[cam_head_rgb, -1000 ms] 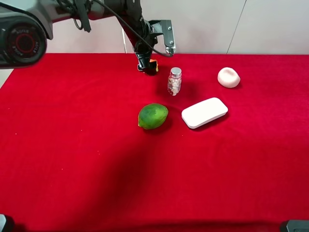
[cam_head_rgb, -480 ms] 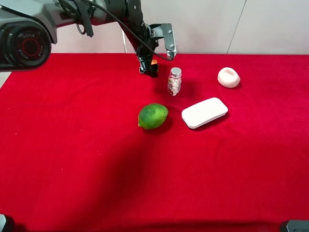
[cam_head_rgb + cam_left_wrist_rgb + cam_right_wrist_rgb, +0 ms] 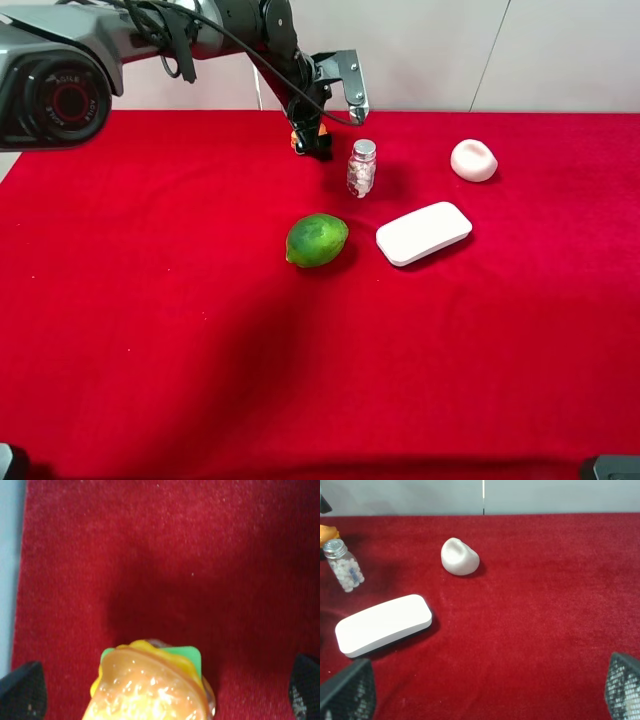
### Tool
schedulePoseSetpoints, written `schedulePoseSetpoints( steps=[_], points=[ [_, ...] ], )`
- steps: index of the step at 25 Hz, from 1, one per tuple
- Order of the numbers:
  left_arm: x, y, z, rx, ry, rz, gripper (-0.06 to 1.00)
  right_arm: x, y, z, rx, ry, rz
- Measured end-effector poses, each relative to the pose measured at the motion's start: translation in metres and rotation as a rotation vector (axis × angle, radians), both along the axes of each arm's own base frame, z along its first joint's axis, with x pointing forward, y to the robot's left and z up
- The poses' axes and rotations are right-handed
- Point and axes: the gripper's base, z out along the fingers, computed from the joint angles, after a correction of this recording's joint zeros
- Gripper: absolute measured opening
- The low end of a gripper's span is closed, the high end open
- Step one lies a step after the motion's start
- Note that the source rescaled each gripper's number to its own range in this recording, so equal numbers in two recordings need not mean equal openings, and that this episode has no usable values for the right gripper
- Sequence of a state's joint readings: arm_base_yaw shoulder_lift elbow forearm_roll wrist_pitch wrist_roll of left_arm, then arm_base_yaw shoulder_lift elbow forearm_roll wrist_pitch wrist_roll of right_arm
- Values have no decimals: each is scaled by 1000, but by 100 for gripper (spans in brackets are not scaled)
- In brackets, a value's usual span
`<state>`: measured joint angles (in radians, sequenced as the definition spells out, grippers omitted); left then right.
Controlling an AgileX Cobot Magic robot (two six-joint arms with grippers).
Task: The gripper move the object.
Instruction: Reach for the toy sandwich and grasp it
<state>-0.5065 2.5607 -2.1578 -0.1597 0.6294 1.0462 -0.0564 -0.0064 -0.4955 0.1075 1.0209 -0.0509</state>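
Shows a red-covered table (image 3: 480,350) filling the view, ending at a pale wall (image 3: 560,50) crossed by a thin dark seam (image 3: 490,55). Takes soft light, with a broad dim shadow (image 3: 250,370) front-left.

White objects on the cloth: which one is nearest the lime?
The flat rounded block, just right of the lime in the high view. The lumpy white piece lies farther back and further right.

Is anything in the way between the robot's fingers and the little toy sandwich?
No, nothing visible. The toy sandwich sits between the open fingers of the left gripper, with only red cloth around it. The pill bottle stands off to one side, apart.
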Motion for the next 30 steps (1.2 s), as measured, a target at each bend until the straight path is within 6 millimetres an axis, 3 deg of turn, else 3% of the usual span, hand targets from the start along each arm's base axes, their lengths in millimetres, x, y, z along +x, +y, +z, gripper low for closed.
schedulePoseSetpoints(
  steps=[7,30],
  points=[
    [-1,-2,-15,-19,38,12,91,0,0,0,0,0,0],
    [6,10,-20,-33,49,48,90,0,0,0,0,-1,0]
  ],
)
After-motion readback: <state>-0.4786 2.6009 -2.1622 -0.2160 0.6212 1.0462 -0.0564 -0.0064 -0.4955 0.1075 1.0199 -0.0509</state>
